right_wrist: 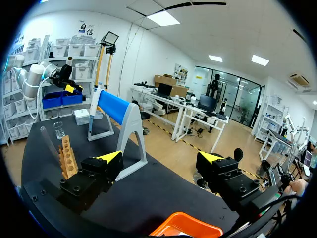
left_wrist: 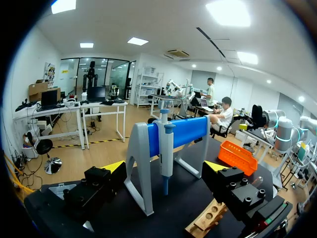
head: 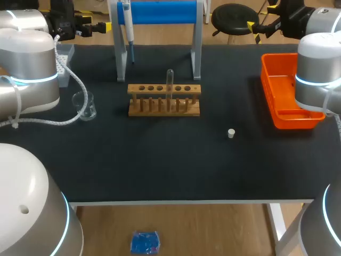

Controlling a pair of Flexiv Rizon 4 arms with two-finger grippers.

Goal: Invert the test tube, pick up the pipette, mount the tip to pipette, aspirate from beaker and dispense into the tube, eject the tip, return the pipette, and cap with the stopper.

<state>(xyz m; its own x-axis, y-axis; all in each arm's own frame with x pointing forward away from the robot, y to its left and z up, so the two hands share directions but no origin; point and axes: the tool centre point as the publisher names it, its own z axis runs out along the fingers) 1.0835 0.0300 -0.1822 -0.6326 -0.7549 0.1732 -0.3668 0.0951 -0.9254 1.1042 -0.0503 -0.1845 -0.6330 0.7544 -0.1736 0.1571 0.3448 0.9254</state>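
Test tube stands in the rack, pipette hangs on its stand, stopper lies loose: you seem to have nearly everything left. Left gripper and right gripper sit empty, fingers apart.

Black table w/ rack, beaker, stopper, orange bin, pipette stand
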